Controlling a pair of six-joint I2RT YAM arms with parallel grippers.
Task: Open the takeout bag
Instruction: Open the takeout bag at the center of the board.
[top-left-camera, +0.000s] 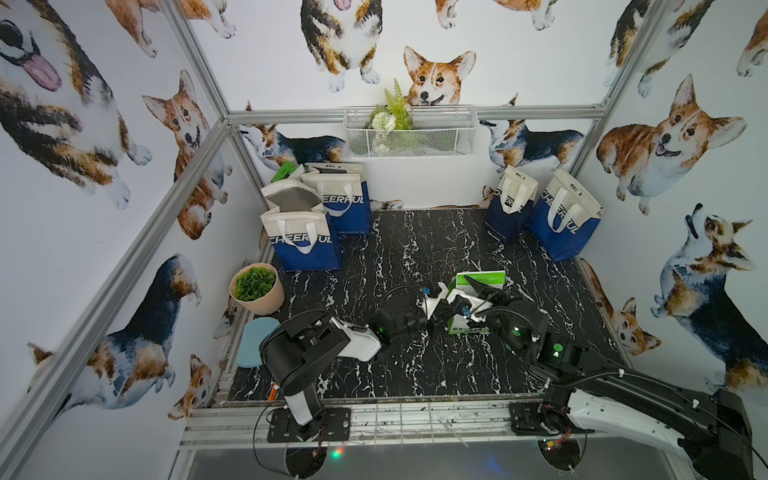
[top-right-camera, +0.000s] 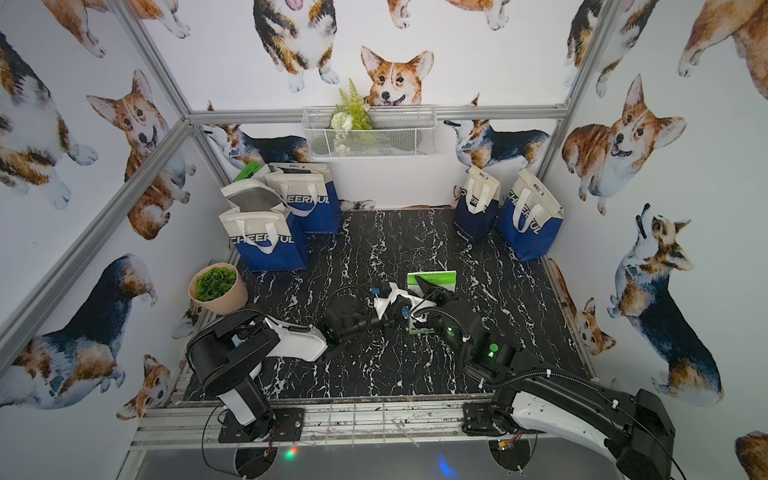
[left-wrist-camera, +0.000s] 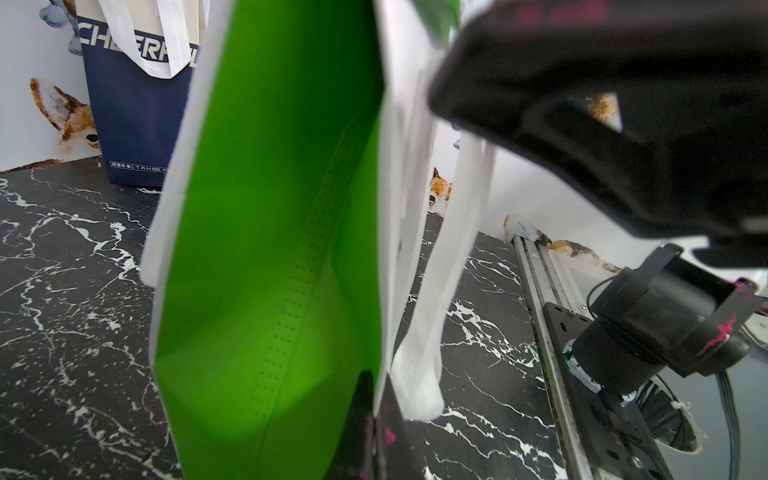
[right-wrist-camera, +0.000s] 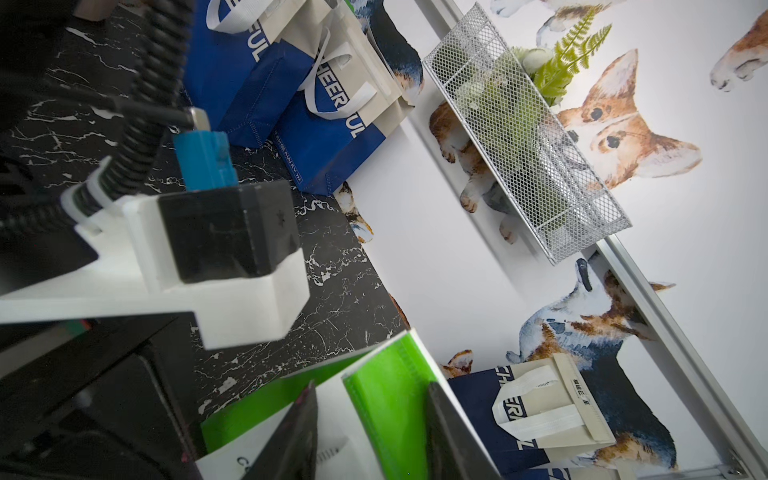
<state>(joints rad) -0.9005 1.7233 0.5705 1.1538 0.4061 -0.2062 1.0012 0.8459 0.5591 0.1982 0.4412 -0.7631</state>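
The takeout bag (top-left-camera: 490, 277) (top-right-camera: 436, 277) is green and white and stands mid-table on the black marble top, between both grippers. My left gripper (top-left-camera: 441, 301) (top-right-camera: 394, 305) reaches in from the left. In the left wrist view its fingers (left-wrist-camera: 362, 415) are shut on the edge of the bag's white wall, beside the green side fold (left-wrist-camera: 270, 249), and a white handle (left-wrist-camera: 432, 332) hangs next to them. My right gripper (top-left-camera: 484, 291) (right-wrist-camera: 370, 432) is at the bag's top. Its jaws stand apart with the green fold (right-wrist-camera: 386, 395) between them.
Blue and cream bags stand at the back left (top-left-camera: 307, 245) (top-left-camera: 345, 199) and the back right (top-left-camera: 509, 203) (top-left-camera: 565, 216). A potted plant (top-left-camera: 255, 289) and a blue disc (top-left-camera: 253, 340) sit at the left edge. A wire basket (top-left-camera: 407, 133) hangs on the back wall.
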